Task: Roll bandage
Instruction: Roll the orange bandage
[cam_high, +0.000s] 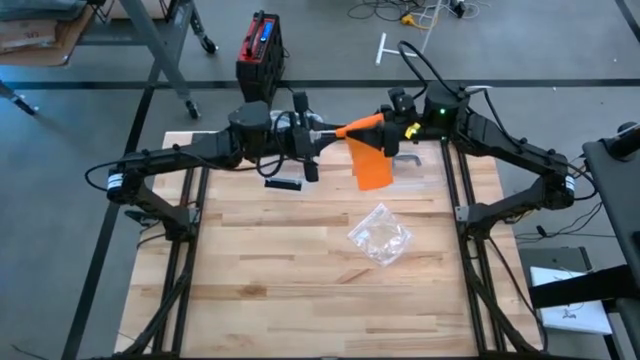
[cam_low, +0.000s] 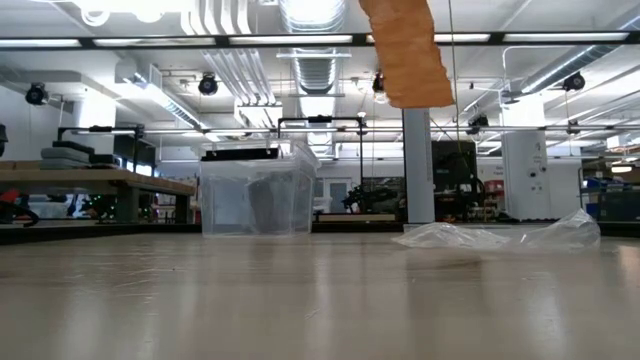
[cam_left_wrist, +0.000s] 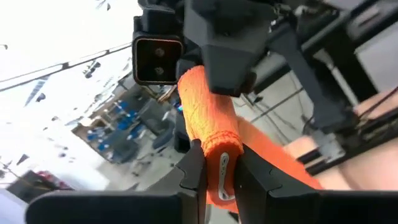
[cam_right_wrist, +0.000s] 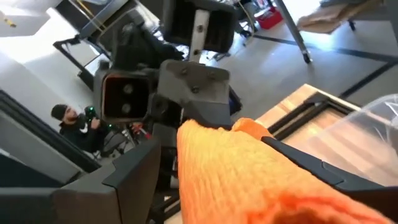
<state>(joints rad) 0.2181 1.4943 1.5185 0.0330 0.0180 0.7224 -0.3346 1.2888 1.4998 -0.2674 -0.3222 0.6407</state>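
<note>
The wooden surface (cam_high: 300, 260) stands on a grey floor; a red and black case (cam_high: 260, 45) sits on the floor beyond its far edge. A crumpled clear plastic bag (cam_high: 380, 235) lies right of centre, and a clear plastic bin (cam_low: 255, 195) stands at the far side. Both arms reach inward above the far half. The left pincer (cam_left_wrist: 217, 174) is nearly closed, pinching one end of the orange bandage (cam_high: 365, 150). The right pincer (cam_right_wrist: 211, 168) stands wide around the other end of the roll. A loose tail hangs between them, clear of the surface in the low view. The right wrist view alone shows a person (cam_right_wrist: 74, 127) in the room behind.
</note>
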